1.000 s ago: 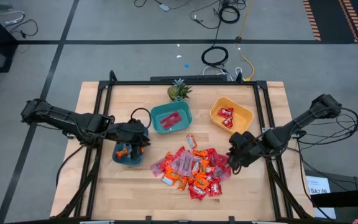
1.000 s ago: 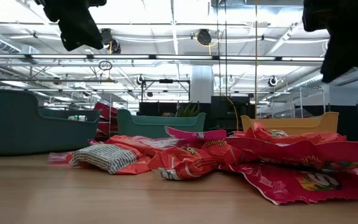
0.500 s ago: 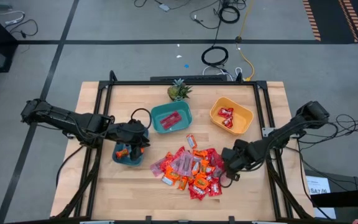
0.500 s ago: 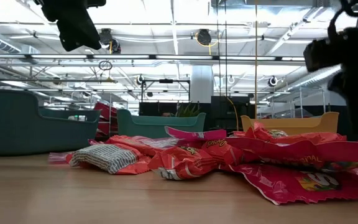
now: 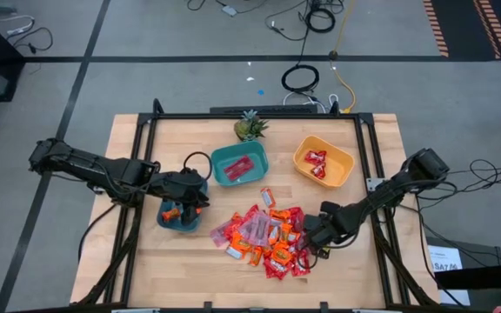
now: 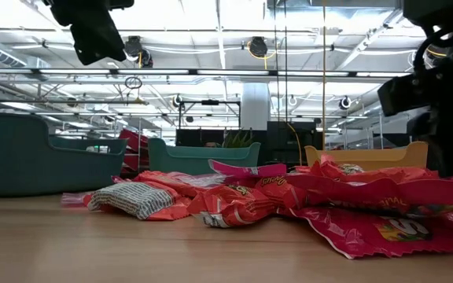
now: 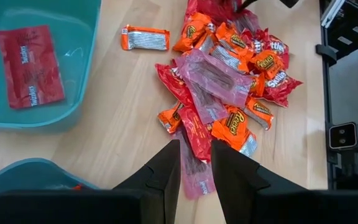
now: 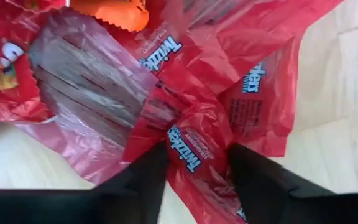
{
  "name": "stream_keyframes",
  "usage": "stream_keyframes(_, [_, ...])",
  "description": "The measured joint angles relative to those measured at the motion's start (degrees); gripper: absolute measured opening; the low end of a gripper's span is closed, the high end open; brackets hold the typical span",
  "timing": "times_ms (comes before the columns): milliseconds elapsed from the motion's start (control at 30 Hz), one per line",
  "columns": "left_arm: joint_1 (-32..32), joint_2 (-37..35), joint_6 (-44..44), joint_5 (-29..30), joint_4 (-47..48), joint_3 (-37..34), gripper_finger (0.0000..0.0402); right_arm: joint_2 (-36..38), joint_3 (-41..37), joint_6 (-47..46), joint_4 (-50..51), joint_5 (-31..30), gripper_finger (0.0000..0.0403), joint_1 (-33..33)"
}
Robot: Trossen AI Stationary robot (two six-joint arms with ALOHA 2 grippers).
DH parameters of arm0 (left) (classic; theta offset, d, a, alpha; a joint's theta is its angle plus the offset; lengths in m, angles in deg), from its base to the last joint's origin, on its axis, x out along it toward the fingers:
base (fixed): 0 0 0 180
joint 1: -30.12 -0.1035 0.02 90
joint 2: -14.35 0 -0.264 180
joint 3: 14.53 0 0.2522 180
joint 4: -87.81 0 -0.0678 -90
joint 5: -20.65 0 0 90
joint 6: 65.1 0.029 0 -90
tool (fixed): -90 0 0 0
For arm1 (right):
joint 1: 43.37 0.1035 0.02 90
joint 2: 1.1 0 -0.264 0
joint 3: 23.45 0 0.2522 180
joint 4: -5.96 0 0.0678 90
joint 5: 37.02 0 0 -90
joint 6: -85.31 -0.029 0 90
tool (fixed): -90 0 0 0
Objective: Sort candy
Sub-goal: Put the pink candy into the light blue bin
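surface: wooden table (image 5: 146, 139), candy (image 5: 263, 233) heaped centrally for sorting

right gripper (image 8: 194, 165): jaws parted astride a red wrapper — nothing gripped

left gripper (image 7: 194, 171): narrow gap, empty — above dark blue bowl (image 5: 179, 219)

1. Light wood table (image 5: 146, 261) with a black frame around its edges.
2. Candy pile (image 5: 266, 235) lies loose on the wood, near-centre: red, orange and pink wrappers, overlapping.
3. Teal bowl (image 5: 239, 165) sits at far centre, one red candy inside.
4. Yellow bowl (image 5: 323, 162) sits far right, red candies inside.
5. Blue bowl (image 5: 179, 217) sits left of the pile.
6. Small green plant (image 5: 250, 127) stands at the far edge, behind the teal bowl.
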Motion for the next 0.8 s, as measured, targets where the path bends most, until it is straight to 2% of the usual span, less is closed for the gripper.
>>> stream_keyframes(167, [0.0, 0.0, 0.1, -0.1, 0.0, 0.0, 0.0099, 4.1, -0.6, -2.5, 2.8, -0.4, 0.0058, 0.0])
stream_keyframes(267, [0.0, 0.0, 0.1, -0.1, 0.0, 0.0, 0.0099, 7.0, -0.8, -5.7, 5.8, -0.2, 0.0017, 0.0])
stream_keyframes(333, [0.0, 0.0, 0.1, -0.1, 0.0, 0.0, 0.0099, 9.2, -0.6, -8.3, 7.6, -0.1, 0.0012, 0.0])
stream_keyframes(533, [0.0, 0.0, 0.1, 0.1, 0.1, 0.0, 0.0099, 14.8, -0.6, -12.2, 9.3, -0.2, 0.0033, -0.1])
stream_keyframes(800, [0.0, 0.0, 0.1, 0.2, 0.0, 0.0, 0.0099, 21.6, -0.6, -19.5, 9.2, -0.6, 0.0012, -0.6])
